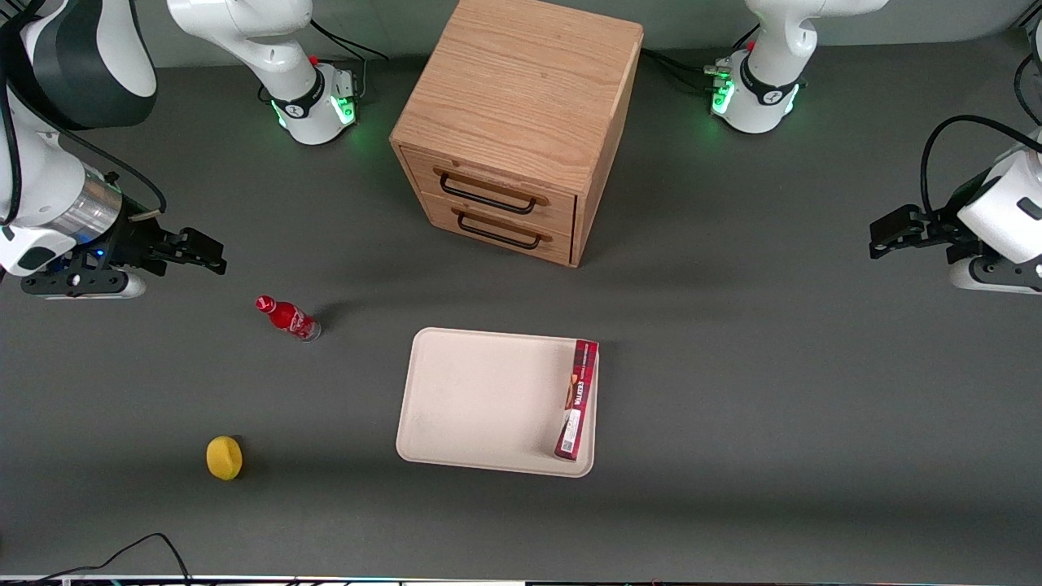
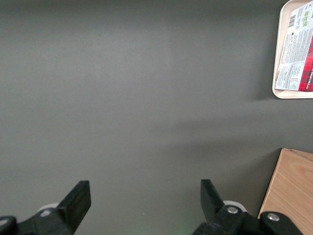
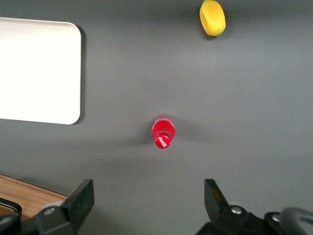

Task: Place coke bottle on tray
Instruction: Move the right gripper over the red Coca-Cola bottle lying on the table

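Approach step: gripper (image 1: 213, 254) spread wide, empty, hovering above table (image 1: 733, 366) toward working arm's end. Coke bottle (image 1: 288, 317) upright on table, well apart from tray (image 1: 480, 399). Next: descent over bottle, closure on it.

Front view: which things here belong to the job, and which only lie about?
For the job:
- small red coke bottle, standing on table
- large cream rectangular tray
- right gripper, open, above table beside bottle

Lying about:
- yellow lemon
- dark-red flat box, on tray
- wooden two-drawer cabinet
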`<state>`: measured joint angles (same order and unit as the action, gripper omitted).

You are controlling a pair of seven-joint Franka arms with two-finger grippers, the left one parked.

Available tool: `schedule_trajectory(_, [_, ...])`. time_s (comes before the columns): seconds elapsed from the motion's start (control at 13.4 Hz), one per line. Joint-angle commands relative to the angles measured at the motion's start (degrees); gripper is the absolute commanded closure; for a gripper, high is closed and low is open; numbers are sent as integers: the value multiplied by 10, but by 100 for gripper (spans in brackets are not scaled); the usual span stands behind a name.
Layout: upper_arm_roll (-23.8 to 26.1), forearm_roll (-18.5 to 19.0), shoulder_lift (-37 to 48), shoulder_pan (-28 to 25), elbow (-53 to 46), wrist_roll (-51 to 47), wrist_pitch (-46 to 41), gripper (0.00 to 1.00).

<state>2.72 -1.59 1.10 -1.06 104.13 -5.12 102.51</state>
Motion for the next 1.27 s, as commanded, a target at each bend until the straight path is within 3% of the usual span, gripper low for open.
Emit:
schedule_trajectory(0.0, [-3, 9, 3, 7, -9, 13, -7, 0])
schedule_trajectory(0.82, [-8, 5, -30, 22, -27, 32, -22, 0])
schedule_trajectory(1.19, [-2, 5, -32, 19, 117, 36, 135, 0])
